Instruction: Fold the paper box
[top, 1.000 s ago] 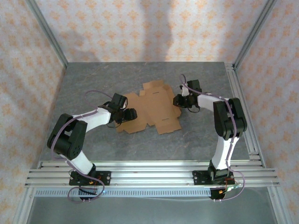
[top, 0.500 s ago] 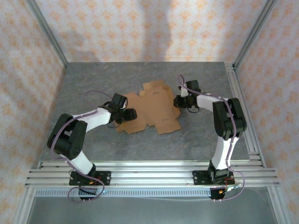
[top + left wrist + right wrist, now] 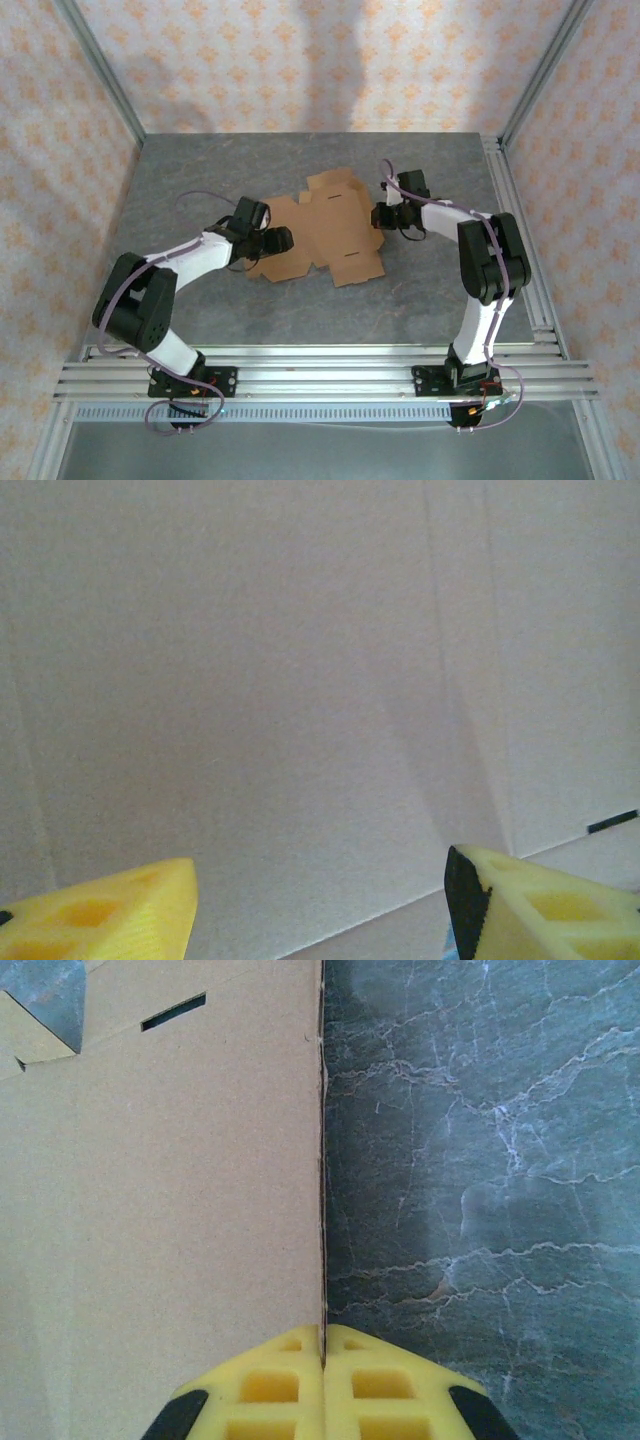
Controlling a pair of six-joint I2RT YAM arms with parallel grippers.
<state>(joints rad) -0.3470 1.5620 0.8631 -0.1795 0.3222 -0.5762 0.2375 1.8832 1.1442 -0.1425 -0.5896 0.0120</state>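
The paper box [image 3: 320, 230] lies flat and unfolded on the table [image 3: 420, 290], between the two claws. The left claw [image 3: 280, 240] stands open over the box's left part, with plain cardboard [image 3: 300, 680] spreading ahead of its parted fingers [image 3: 110, 910]. The right claw [image 3: 323, 1332] is closed, its yellow fingers pressed together right at the box's straight right edge: cardboard [image 3: 160, 1210] to its left, bare table [image 3: 480, 1160] to its right.

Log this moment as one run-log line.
paper box: unfolded on table | left gripper: open over its left side | right gripper: shut on its right edge
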